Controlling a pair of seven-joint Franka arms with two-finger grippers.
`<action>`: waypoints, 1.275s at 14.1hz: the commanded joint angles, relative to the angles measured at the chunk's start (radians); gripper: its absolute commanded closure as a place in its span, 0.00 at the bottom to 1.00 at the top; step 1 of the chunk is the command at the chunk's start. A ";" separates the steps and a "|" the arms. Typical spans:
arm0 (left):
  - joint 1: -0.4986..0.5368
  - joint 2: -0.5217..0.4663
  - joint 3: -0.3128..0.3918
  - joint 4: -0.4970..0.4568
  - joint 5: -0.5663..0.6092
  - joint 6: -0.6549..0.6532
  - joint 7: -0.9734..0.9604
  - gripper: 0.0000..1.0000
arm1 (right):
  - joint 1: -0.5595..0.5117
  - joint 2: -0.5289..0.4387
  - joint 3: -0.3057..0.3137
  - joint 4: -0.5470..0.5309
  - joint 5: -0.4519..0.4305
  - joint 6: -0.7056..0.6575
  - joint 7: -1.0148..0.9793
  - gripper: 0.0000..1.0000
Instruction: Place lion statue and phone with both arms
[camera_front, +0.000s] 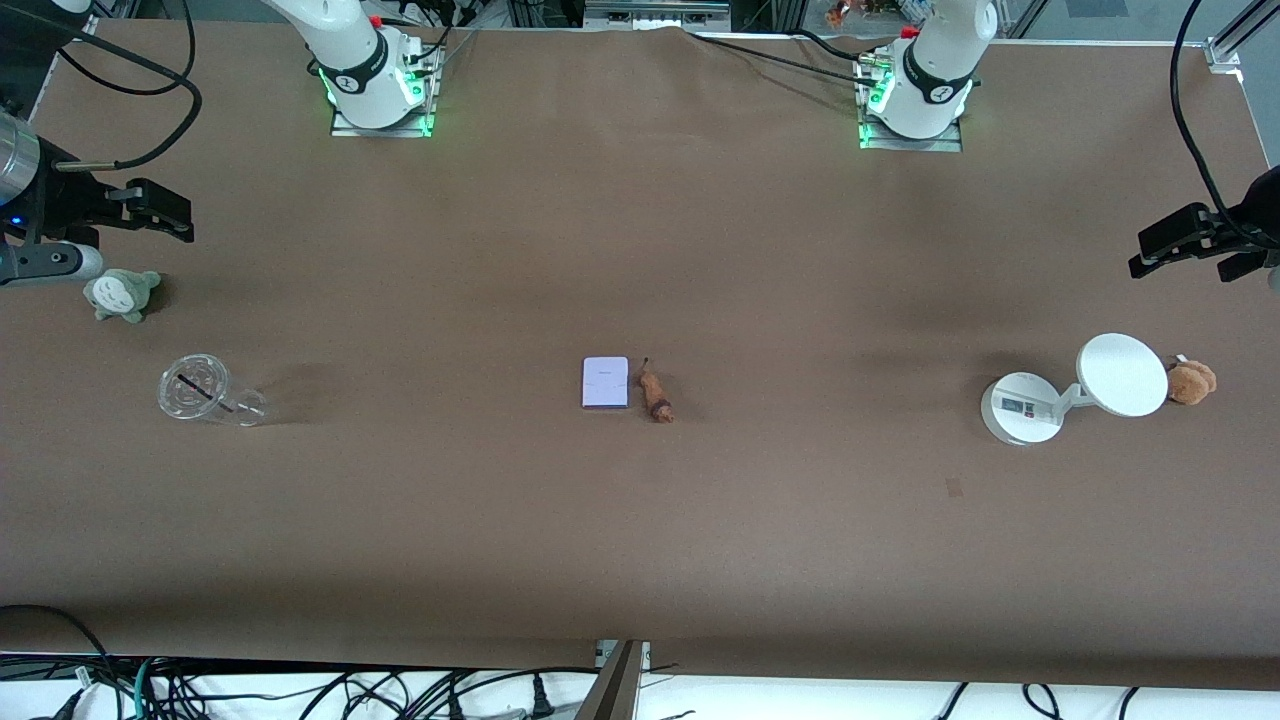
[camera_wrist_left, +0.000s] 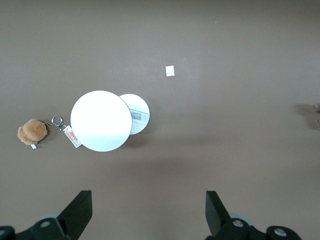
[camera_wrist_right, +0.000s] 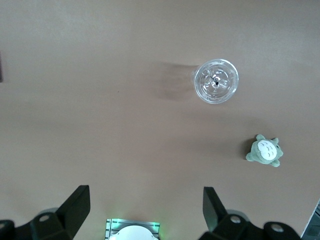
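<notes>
Brown tabletop (camera_front: 640, 250): the phone (camera_front: 605, 382) lies flat just beside the lion statue (camera_front: 656, 394). Left claw (camera_wrist_left: 149, 212) and right claw (camera_wrist_right: 146, 210) wait high, both spread wide.

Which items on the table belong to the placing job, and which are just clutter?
Job: phone, lion statue beside it, mid-table.
Clutter: white stand, brown plush, clear cup, green plush.

No legible text, brand, number or sign in any view. The white stand's round base (camera_front: 1020, 408) carries a small printed label, and a tag (camera_wrist_left: 73, 136) hangs by the brown plush toy (camera_wrist_left: 32, 132) (both unreadable).
</notes>
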 joint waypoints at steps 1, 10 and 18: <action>-0.004 0.005 0.000 0.022 0.019 -0.010 0.011 0.00 | -0.002 -0.001 0.001 0.004 -0.010 0.000 -0.005 0.00; -0.005 0.005 -0.004 0.022 0.031 -0.008 0.009 0.00 | -0.002 -0.001 0.001 0.004 -0.010 0.000 0.000 0.00; -0.005 0.005 -0.006 0.022 0.031 -0.007 0.009 0.00 | -0.002 0.000 0.003 0.012 -0.010 0.004 0.003 0.00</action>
